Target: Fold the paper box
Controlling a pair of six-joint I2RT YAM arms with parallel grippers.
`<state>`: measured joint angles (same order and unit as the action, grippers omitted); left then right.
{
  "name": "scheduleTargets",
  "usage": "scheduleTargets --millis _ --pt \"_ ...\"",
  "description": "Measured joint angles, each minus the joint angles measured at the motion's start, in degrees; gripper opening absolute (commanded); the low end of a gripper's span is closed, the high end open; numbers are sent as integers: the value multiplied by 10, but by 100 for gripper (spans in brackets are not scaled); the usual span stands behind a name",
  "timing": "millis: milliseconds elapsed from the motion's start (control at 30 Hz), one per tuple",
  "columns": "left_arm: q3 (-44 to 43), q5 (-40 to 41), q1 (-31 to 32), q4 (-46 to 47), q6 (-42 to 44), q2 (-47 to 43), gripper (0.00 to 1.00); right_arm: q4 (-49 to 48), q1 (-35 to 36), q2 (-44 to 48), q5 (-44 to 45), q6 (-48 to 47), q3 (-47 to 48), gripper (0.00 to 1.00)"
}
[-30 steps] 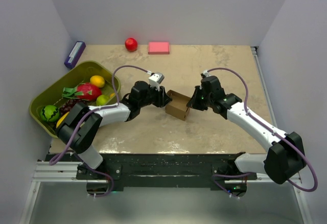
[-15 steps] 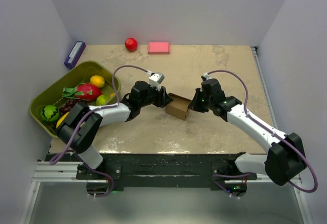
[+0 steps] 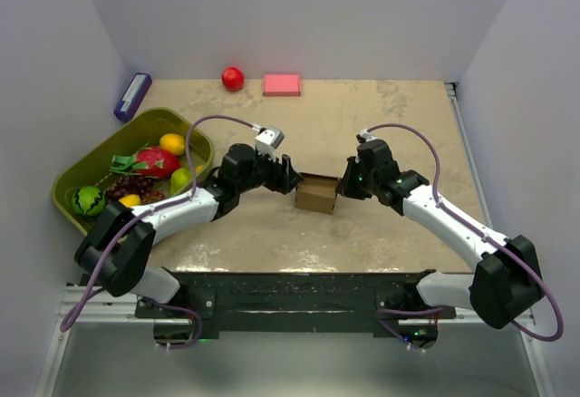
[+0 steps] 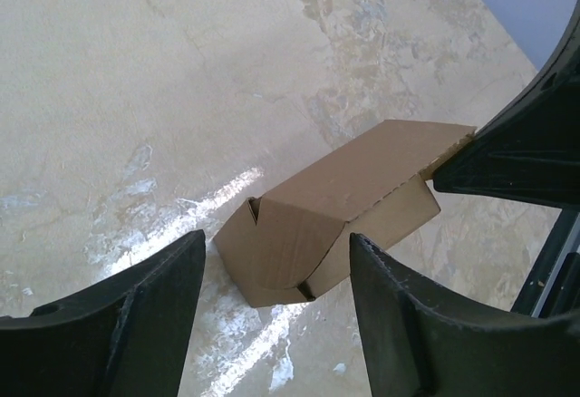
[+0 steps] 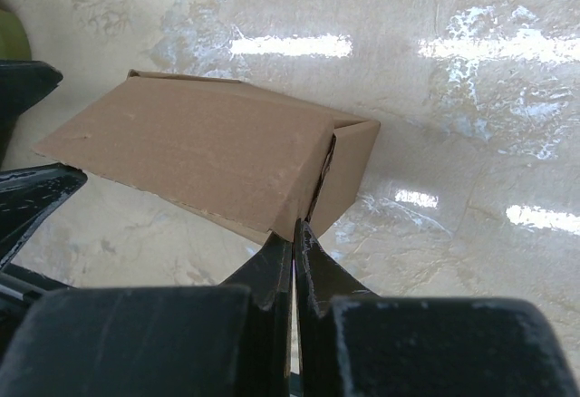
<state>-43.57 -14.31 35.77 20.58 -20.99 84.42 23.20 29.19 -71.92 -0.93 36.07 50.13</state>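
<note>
The left gripper (image 4: pixel 276 245) is standing wide open and is holding nothing. Its two fingers (image 4: pixel 145 306) are framing the paper box (image 4: pixel 337 208), which is held up just ahead of them above the table (image 3: pixel 390 125), with no finger touching the cardboard in the wrist view. The box is hanging with a large flap sloping down over its top. The folded end facing this gripper is showing a curved cut-out.

The right gripper (image 5: pixel 294 230) is pressed shut, its fingers (image 5: pixel 270 275) showing only a hairline gap between them. Their tips are meeting the box at its near corner, where the sloping flap is folding down over the side. The cardboard is caught between the tips. In the left wrist view, this gripper is touching the far corner of the flap.

In the overhead view the box is between the two grippers, the left one just beside its left side and the right one against its right side.

A green basket (image 3: pixel 65 190) of fruit is sitting well behind the left gripper, beside that arm. A red ball (image 3: pixel 233 77), a pink block (image 3: pixel 282 84) and a purple box (image 3: pixel 132 95) are lying well apart from both grippers, near the back wall.
</note>
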Motion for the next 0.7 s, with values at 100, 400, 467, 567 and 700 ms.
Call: scheduleTargets --millis 100,400,467,567,700 --pt "0 0 0 -10 10 -8 66 0 0 0 0 -2 0 0" --pt "-4 -7 0 -50 27 5 49 0 0 0 0 -3 0 0" --pt "-4 -8 0 -52 26 9 42 0 0 0 0 -3 0 0" --pt "-4 -9 3 -51 24 10 35 0 0 0 0 -3 0 0" --pt "-9 -9 8 -50 20 10 23 0 0 0 1 -3 0 0"
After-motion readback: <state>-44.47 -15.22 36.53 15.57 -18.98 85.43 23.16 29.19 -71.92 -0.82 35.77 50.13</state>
